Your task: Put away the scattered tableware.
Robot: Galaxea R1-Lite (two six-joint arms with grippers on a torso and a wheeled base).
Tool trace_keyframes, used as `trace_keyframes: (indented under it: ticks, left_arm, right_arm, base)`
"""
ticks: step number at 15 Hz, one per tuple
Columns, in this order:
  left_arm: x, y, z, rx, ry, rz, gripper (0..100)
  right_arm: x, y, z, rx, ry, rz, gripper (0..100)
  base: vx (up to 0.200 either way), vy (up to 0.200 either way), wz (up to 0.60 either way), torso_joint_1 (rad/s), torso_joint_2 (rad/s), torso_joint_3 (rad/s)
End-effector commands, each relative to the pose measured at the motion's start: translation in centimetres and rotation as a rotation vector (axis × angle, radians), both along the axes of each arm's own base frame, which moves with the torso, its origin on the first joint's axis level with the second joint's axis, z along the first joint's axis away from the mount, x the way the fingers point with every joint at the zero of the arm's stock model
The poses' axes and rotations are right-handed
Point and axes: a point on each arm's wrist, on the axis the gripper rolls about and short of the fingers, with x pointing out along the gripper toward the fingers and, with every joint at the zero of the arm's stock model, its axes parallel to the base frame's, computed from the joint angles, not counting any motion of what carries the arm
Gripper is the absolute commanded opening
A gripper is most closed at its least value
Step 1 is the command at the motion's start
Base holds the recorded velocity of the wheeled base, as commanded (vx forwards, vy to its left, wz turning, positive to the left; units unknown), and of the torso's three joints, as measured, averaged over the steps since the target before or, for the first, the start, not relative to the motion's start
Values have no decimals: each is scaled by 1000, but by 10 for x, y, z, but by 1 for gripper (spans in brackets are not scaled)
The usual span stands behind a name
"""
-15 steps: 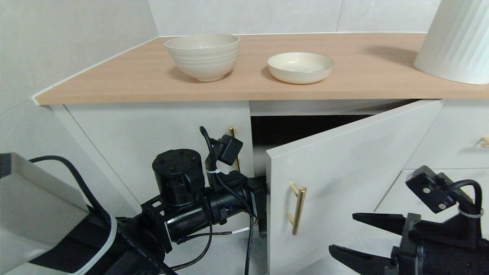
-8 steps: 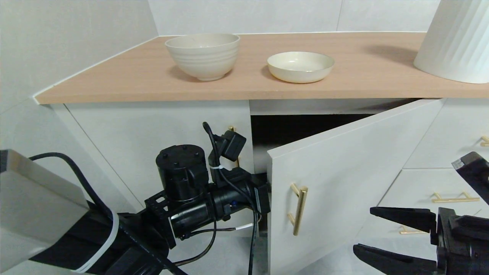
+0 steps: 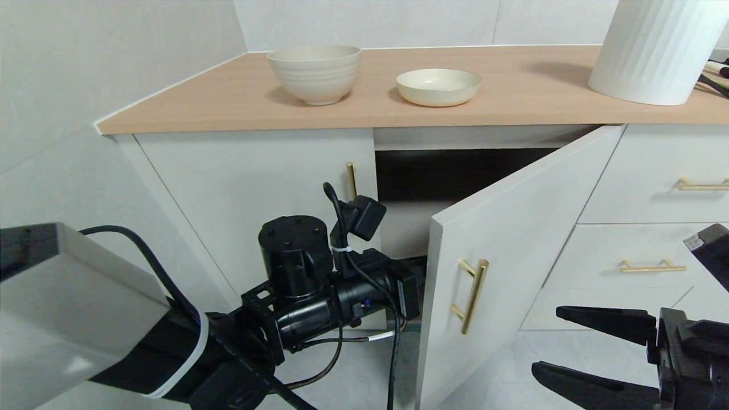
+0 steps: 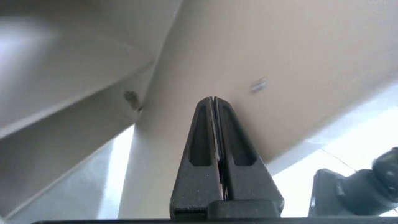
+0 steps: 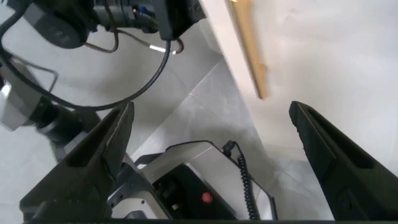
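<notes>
- One white tiled wall meets a second at the corner behind the counter; pale floor tiles lie below.
- One wooden countertop runs across a bank of white cabinets.
- Two cabinet doors: the left door is shut and the right door is swung open on a dark interior.
- Three drawers are stacked beside the open door.
- One white ribbed container stands on the counter's right.
- Two cream bowls sit on the counter, apart: a deep bowl nearer the corner and a shallow bowl to its right, above the open cabinet.
- The right gripper is low in front of the drawers, its fingers spread wide and holding nothing.
- The left gripper is at the gap behind the open door, its fingers pressed together and empty.
- Five gold handles, one on each door and drawer.
</notes>
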Motion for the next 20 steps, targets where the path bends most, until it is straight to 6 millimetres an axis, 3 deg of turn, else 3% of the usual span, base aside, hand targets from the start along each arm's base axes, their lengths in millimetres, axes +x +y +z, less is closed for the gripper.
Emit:
trace_keyframes:
  ticks: [1,5,11,15,19,20]
  left_arm:
    - [4,-3,-9,14,17,3,0]
    - [9,-7,-2,34,39,-1,0]
    - [17,-16,3,48,59,-35,0]
    - [34,-32,-6,60,79,-41,0]
    - [25,-49,-6,54,75,-79,0]
    - [11,-61,0,41,53,-96,0]
  right_arm:
    - [0,0,0,-1,0,1,100]
    - [0,0,0,1,-1,1,100]
    - [-4,-4,5,20,-25,-1,100]
    - [-6,-6,7,29,-34,-1,100]
    - [-12,-10,18,69,-74,6,100]
    - [-16,-13,22,89,-93,17,100]
  base:
    - [0,0,0,0,0,0]
    - [0,0,0,0,0,0]
    - [-200,0,0,4,3,3]
    - [0,0,0,0,0,0]
    - [0,0,0,0,0,0]
    - [0,0,0,0,0,0]
